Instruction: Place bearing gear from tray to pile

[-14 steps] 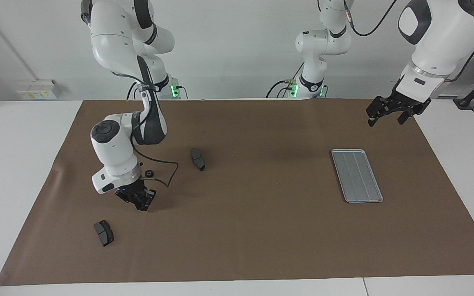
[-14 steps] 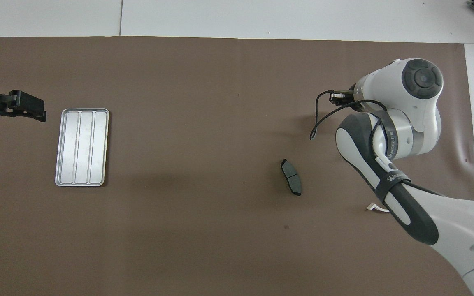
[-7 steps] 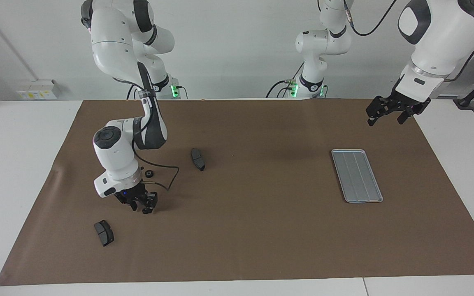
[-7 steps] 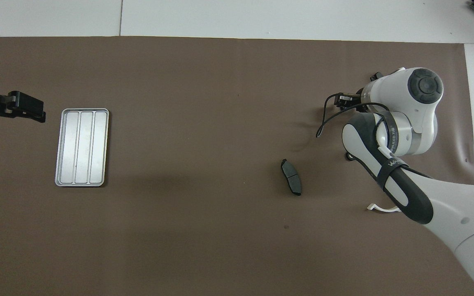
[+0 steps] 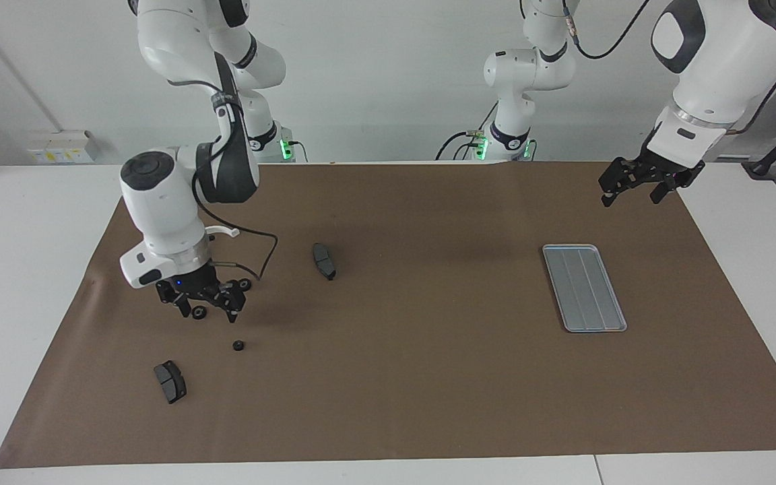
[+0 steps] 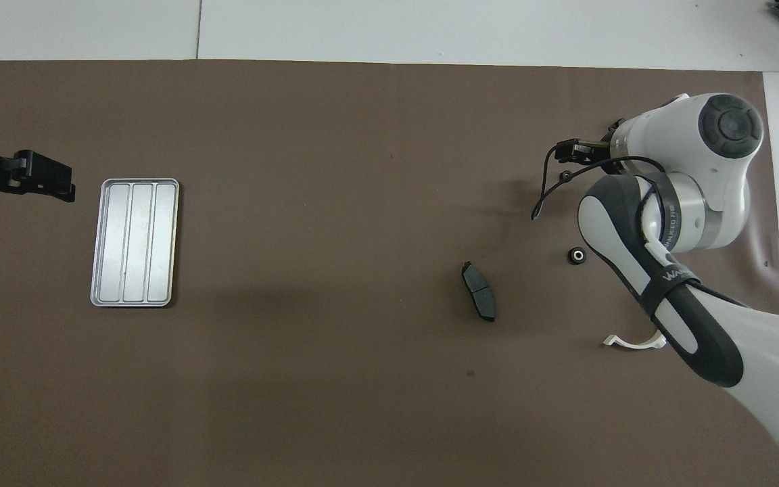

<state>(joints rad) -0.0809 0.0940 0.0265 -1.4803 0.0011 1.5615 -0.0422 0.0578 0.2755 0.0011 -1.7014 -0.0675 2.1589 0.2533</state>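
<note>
A small black bearing gear [image 5: 238, 345] lies loose on the brown mat among the pile's parts, at the right arm's end of the table. My right gripper [image 5: 209, 310] hangs open and empty in the air above the mat, close to this gear. A second small gear [image 5: 244, 284] [image 6: 576, 256] lies nearer to the robots. The pile also holds two dark brake pads [image 5: 324, 261] [image 5: 170, 382] and a white half-ring bracket [image 6: 633, 341]. The silver tray [image 5: 583, 288] [image 6: 134, 242] is empty. My left gripper [image 5: 640, 185] [image 6: 44, 182] waits open in the air beside the tray.
The brown mat [image 5: 428, 377] covers most of the white table. The right arm's black cable [image 5: 263, 259] loops down near the gripper. In the overhead view the right arm hides the brake pad farthest from the robots.
My right gripper opened, let go of the bearing gear and rose away from the mat. The gear now lies on the mat. The left arm has not moved.
</note>
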